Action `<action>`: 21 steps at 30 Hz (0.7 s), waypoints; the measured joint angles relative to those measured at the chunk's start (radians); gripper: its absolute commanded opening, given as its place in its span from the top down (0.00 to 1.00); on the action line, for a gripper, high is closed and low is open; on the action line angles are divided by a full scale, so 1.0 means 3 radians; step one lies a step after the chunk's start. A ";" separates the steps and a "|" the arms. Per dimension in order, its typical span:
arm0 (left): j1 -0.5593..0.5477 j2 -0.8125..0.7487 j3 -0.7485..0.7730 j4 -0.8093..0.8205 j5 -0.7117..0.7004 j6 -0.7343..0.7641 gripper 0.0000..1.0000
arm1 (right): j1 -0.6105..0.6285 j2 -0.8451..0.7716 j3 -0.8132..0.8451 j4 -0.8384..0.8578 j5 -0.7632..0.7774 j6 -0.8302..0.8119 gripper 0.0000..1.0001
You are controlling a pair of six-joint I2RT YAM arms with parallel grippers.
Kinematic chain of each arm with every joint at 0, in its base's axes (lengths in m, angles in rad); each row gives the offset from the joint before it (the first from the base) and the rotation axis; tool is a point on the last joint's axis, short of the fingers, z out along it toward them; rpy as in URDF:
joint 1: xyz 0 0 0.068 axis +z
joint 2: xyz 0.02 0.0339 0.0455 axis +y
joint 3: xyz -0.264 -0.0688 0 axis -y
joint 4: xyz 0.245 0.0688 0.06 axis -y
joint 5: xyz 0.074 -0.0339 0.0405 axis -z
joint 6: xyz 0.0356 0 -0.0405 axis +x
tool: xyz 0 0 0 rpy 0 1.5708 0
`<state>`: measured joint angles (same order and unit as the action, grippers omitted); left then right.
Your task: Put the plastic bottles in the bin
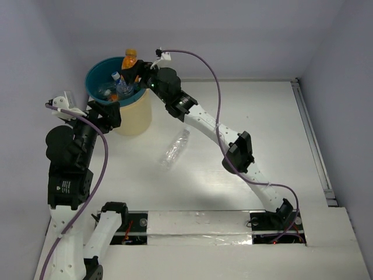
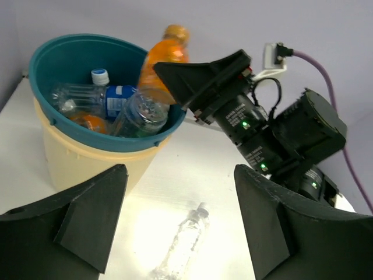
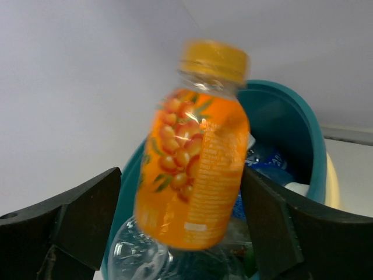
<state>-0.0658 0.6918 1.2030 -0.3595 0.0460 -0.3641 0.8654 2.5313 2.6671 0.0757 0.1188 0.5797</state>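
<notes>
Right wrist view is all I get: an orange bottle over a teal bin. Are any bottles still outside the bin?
Observer: Yes, one clear bottle lies on its side on the table, to the right of the bin and nearer the arm bases.
Operator: Is the other hand busy with it?
Observer: No. The left hand hovers at the bin's left side, open and empty, apart from that bottle.
Operator: What is already in the bin?
Observer: Several bottles, among them a blue-labelled bottle with a white cap, standing roughly upright with its cap near the rim.
</notes>
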 measured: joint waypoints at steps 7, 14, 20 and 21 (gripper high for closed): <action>0.0000 0.0038 -0.0001 -0.0027 0.0437 -0.0128 0.18 | 0.0000 -0.0122 -0.0267 0.0066 0.0061 -0.0053 0.02; -0.0038 0.0139 -0.0043 -0.0005 0.1041 -0.0165 0.41 | 0.0000 -0.0820 -0.1300 0.0198 0.0153 -0.0181 0.15; -0.0721 0.0242 -0.0427 0.0037 0.0896 -0.0229 0.67 | -0.0039 -0.2167 -0.3222 0.0685 0.0423 -0.0215 1.00; -0.1003 0.0317 -0.0478 0.0036 0.0732 -0.0233 0.72 | -0.0071 -0.2480 -0.3646 0.0841 0.0482 -0.0172 1.00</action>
<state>-0.3668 0.7868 1.0595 -0.3489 0.2657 -0.4339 0.8440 1.7874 1.5734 0.3279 0.2634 0.5282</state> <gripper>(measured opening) 0.344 0.060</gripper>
